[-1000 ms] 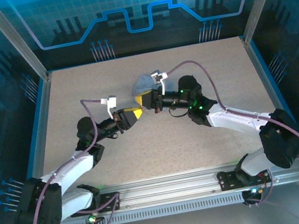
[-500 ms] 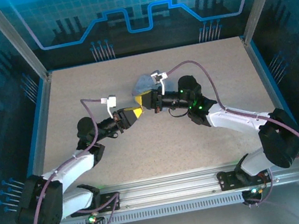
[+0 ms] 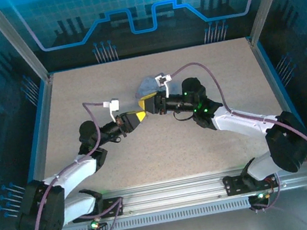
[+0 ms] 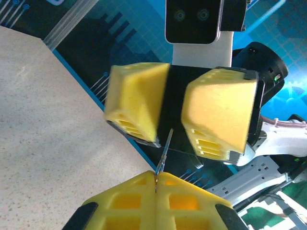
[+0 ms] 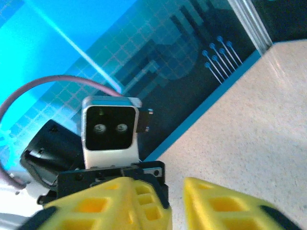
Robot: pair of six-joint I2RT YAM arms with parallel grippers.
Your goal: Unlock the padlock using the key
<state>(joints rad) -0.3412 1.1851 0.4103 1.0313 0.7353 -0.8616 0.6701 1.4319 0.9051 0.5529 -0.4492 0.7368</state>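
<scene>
Speckled tabletop (image 3: 165,148) lying below. Left tool (image 4: 156,178) squeezing thin key (image 4: 164,151). Right tool (image 4: 175,115) facing it, sitting wide apart.

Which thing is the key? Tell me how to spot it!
Find the middle of the table, where two yellow grippers nearly meet. The key is the thin metal sliver poking out of the pinched tips of the left gripper, toward the right gripper. Everything around it is chunky and yellow; it alone is skinny and grey.
</scene>
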